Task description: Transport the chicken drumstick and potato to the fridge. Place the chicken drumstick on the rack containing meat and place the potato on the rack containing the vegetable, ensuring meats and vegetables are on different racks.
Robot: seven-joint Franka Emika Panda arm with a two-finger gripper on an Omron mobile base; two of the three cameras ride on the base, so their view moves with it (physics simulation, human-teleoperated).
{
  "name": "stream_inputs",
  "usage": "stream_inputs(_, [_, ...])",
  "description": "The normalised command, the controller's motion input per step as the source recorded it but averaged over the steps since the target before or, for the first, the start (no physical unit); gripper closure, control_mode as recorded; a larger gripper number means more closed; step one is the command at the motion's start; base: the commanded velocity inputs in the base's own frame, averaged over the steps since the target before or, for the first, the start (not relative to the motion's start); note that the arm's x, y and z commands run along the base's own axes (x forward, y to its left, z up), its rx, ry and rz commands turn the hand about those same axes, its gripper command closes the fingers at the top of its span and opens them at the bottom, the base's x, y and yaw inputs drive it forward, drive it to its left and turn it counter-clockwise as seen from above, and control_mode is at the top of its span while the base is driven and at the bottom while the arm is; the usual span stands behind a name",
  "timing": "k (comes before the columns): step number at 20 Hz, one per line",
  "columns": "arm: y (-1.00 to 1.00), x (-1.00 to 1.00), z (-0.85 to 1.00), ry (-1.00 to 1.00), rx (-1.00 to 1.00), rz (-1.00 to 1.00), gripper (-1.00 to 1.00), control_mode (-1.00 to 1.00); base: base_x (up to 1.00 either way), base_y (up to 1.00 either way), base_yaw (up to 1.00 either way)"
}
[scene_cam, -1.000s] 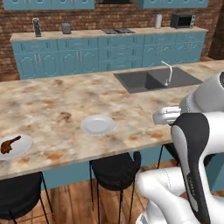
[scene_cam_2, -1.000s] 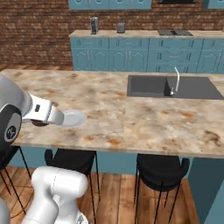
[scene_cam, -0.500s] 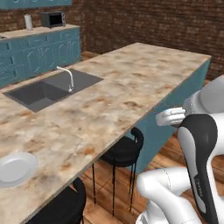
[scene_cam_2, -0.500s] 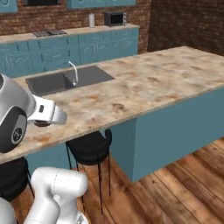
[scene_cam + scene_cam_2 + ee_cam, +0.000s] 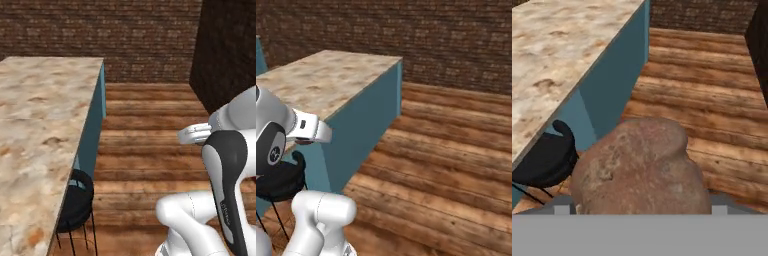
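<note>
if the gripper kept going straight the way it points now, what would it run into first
Probably the wooden floor. The hand view looks down over the held potato at bare planks, with the island counter and black stool off to one side. Depth is unclear.

The potato (image 5: 639, 167) is showing a dull brown skin with reddish patches. The counter (image 5: 35, 130) is wearing beige marble with rusty spots, its side (image 5: 363, 127) teal. The stool (image 5: 75, 202) is looking black, the floor (image 5: 456, 155) brown wood.
</note>
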Motion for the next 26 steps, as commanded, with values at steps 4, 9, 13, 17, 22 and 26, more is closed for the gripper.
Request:
stream_inputs(4, [0.0,0.0,0.0,0.0,0.0,0.0,1.0,1.0,-0.44,0.05,-0.93])
stream_inputs(9, [0.0,0.0,0.0,0.0,0.0,0.0,1.0,1.0,-0.1,0.01,-0.99])
stream_inputs(13, [0.0,0.0,0.0,0.0,0.0,0.0,1.0,1.0,0.0,0.0,-1.0])
stream_inputs(17, [0.0,0.0,0.0,0.0,0.0,0.0,1.0,1.0,0.0,0.0,-1.0])
stream_inputs(22, [0.0,0.0,0.0,0.0,0.0,0.0,1.0,1.0,0.0,0.0,-1.0])
stream_inputs(26, [0.0,0.0,0.0,0.0,0.0,0.0,1.0,1.0,0.0,0.0,-1.0])
